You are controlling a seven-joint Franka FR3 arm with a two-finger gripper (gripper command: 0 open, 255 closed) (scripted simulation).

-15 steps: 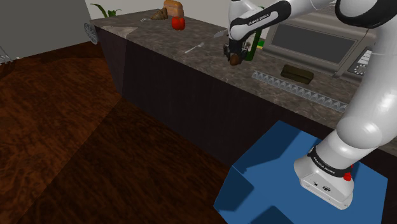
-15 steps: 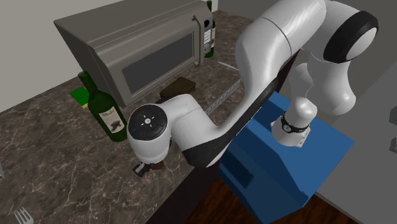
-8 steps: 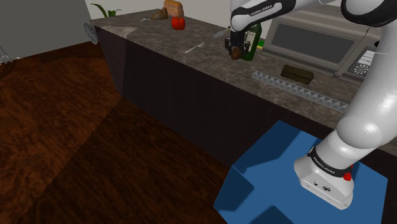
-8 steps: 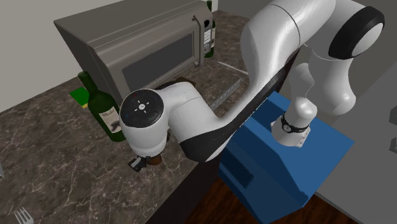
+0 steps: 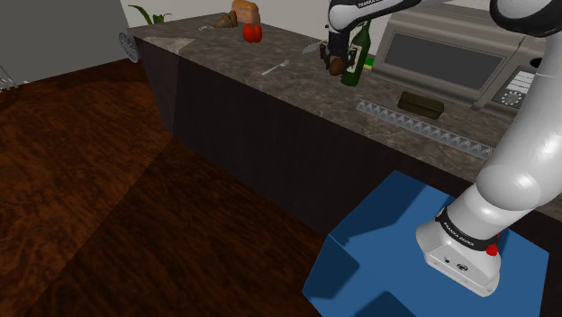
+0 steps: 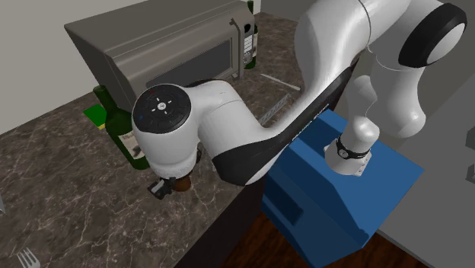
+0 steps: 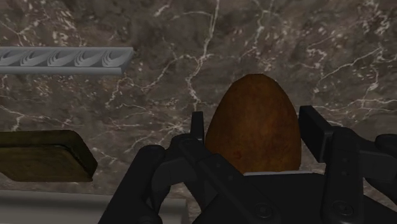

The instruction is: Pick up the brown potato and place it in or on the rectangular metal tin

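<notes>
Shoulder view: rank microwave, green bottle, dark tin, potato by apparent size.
1. microwave
2. green bottle
3. dark tin, close to the bottle, so this order is unsure
4. potato, clearly smallest

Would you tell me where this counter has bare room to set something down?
Bare marble lies between the red item and the fork, and from the fork toward the bottle. Crowded before the microwave: tin and ridged strip.
</notes>
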